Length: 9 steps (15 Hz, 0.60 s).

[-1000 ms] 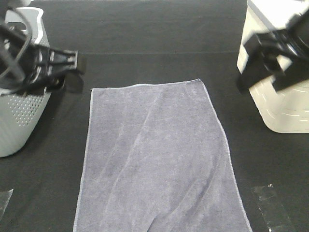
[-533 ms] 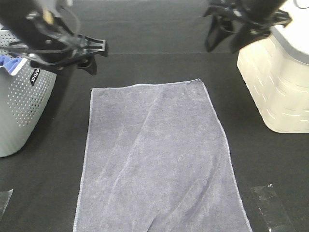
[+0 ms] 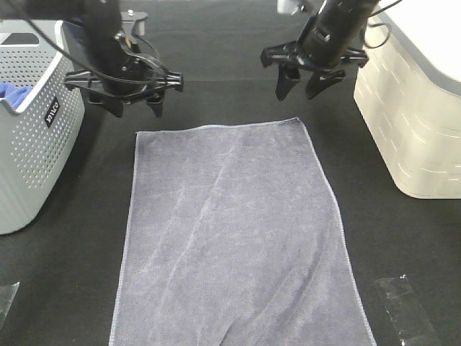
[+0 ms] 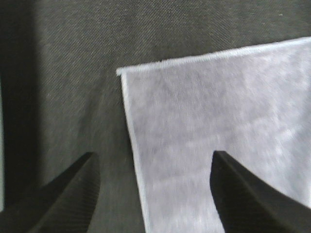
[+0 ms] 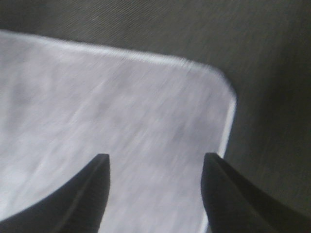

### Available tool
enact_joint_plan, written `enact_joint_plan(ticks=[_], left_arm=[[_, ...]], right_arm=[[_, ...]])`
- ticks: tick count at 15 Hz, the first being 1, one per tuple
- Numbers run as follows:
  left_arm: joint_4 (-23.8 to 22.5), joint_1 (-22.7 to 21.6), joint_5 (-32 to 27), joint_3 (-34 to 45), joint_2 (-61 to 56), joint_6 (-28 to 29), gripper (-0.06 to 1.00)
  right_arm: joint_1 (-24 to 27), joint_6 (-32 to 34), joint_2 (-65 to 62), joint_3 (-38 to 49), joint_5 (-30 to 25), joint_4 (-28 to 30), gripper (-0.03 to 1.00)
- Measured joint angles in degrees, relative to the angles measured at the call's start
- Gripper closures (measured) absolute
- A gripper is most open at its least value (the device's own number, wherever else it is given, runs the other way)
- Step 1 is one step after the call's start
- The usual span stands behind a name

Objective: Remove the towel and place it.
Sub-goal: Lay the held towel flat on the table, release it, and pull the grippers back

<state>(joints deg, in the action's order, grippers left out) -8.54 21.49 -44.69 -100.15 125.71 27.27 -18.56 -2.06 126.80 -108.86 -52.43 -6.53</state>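
The towel [image 3: 238,238] is a large grey-lavender rectangle with a stitched hem, spread flat on the black table and running off the near edge of the high view. My left gripper [image 3: 135,108] hovers open just beyond the towel's far left corner [image 4: 120,72], with nothing between its fingers [image 4: 68,194]. Over the far right corner [image 5: 223,82] my right gripper [image 3: 300,89] also stands open and empty. In the left wrist view the left gripper [image 4: 155,194] straddles the towel's side hem. In the right wrist view the right gripper [image 5: 155,194] has towel beneath both fingertips.
A grey perforated basket [image 3: 29,158] stands at the left with a bright blue cloth [image 3: 10,92] inside. A cream slotted basket [image 3: 418,130] stands at the right. Clear plastic scraps [image 3: 403,313] lie near the front corners of the black cloth-covered table [image 3: 79,274].
Both arms swung inward from beside the baskets and now hang over the towel's two far corners. The towel has not moved.
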Motion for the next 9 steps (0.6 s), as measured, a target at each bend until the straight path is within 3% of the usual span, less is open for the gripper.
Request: enact_joint_plan(ticks=[5, 9], left_arm=[[0.63, -1.15, -4.7, -11.4, 8.42, -2.46, 0.32], [0.69, -1.15, -5.27, -13.18, 9.28, -4.76, 0.32]], right_arm=[[0.0, 2.86, 11.29, -8.65, 3.78, 7.85, 0.43], [0.0, 3.21, 15.41, -9.74, 4.35, 8.54, 0.45]])
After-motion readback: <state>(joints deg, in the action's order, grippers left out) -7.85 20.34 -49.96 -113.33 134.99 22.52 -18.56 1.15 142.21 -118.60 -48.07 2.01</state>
